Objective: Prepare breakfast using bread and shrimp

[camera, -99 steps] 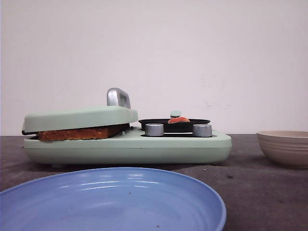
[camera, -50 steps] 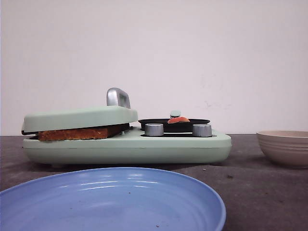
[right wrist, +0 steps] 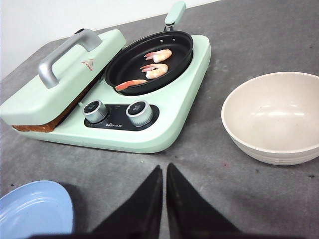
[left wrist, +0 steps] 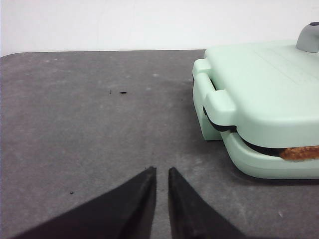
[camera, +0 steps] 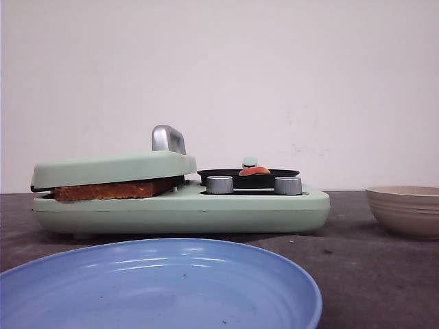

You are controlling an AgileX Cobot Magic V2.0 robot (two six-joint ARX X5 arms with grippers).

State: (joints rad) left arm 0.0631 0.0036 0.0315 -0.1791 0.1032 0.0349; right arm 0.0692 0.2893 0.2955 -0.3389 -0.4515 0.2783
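Grey desk (right wrist: 279, 30) carries one mint breakfast maker (right wrist: 164, 130), its lid (camera: 113, 168) down on browned bread (camera: 113, 190). Three pink-orange shrimp (right wrist: 155, 70) lie in its black pan (right wrist: 172, 47). One beige bowl (right wrist: 271, 149) and one blue plate (camera: 158, 288) hold nothing. Left end effector (left wrist: 160, 181) and right end effector (right wrist: 163, 179) are pressed nearly together, gripping nothing.

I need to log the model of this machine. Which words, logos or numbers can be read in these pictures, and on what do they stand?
Small orange triangle sign on the sandwich-maker lid: any text in it is too small to read.
White print on the black control panel under the knobs: blurred, not readable.
Nothing legible on the beige bowl or blue plate.
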